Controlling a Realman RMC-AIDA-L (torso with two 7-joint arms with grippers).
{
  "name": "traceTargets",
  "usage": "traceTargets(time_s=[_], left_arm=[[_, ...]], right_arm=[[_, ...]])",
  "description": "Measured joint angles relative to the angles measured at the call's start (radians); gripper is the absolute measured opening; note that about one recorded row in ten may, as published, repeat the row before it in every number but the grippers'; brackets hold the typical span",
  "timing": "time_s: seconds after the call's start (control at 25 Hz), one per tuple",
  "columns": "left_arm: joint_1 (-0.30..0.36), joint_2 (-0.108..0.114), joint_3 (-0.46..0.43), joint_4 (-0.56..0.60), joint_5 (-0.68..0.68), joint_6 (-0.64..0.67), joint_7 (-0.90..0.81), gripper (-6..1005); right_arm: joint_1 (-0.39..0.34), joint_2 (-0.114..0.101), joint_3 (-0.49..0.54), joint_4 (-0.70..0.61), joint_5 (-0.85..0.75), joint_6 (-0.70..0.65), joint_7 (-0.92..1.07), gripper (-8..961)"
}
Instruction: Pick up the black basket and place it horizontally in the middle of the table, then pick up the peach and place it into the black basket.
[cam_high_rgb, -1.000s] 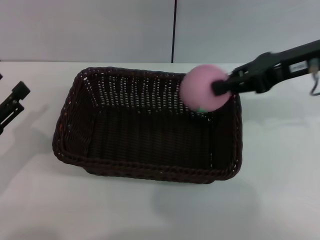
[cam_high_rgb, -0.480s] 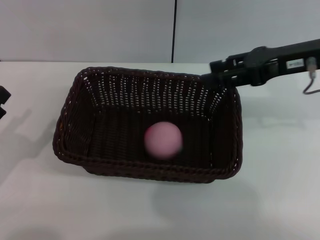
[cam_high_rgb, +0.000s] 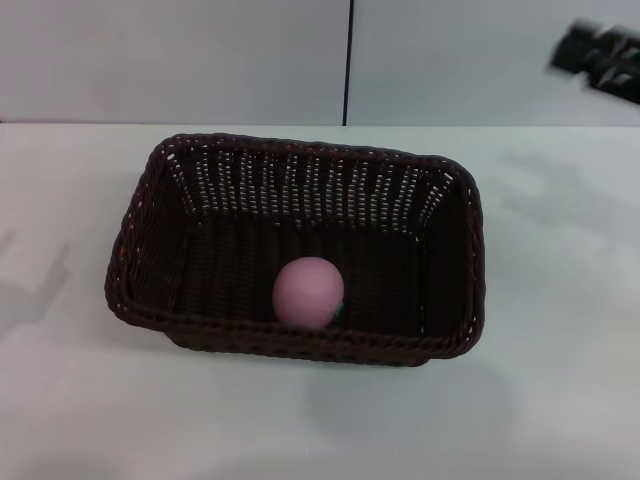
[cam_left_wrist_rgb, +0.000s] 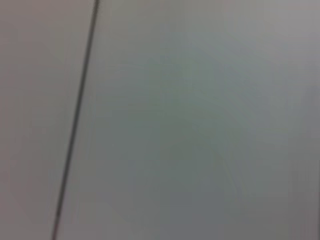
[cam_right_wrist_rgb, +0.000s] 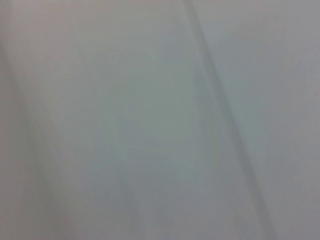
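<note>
The black basket (cam_high_rgb: 200, 170) lies lengthwise across the middle of the white table (cam_high_rgb: 560, 360) in the head view. The pink peach (cam_high_rgb: 308, 290) rests inside it on the bottom, against the near wall, with a bit of green showing at its lower right. My right gripper (cam_high_rgb: 600, 55) is a blurred dark shape at the top right, high above and well away from the basket. My left gripper is out of view. Both wrist views show only a plain grey wall.
A grey wall with a dark vertical seam (cam_high_rgb: 350, 60) stands behind the table. The same seam shows in the left wrist view (cam_left_wrist_rgb: 75, 125). White tabletop lies on all sides of the basket.
My right gripper let go of the peach, which dropped into the basket and settled by the near wall. The right arm pulled up and away to the right. The left gripper left the view.
</note>
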Motion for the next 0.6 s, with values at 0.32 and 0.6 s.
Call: traceTargets(time_s=[0.32, 0.6], left_arm=[[-0.032, -0.002, -0.103, -0.126, -0.001, 0.031, 0.108, 769], [-0.057, -0.003, -0.141, -0.209, -0.001, 0.031, 0.186, 769]], right_arm=[[-0.070, 0.002, 0.056, 0.578, 0.410, 0.028, -0.772, 661], [-0.028, 0.005, 0.060, 0.748, 0.463, 0.070, -1.018, 661]])
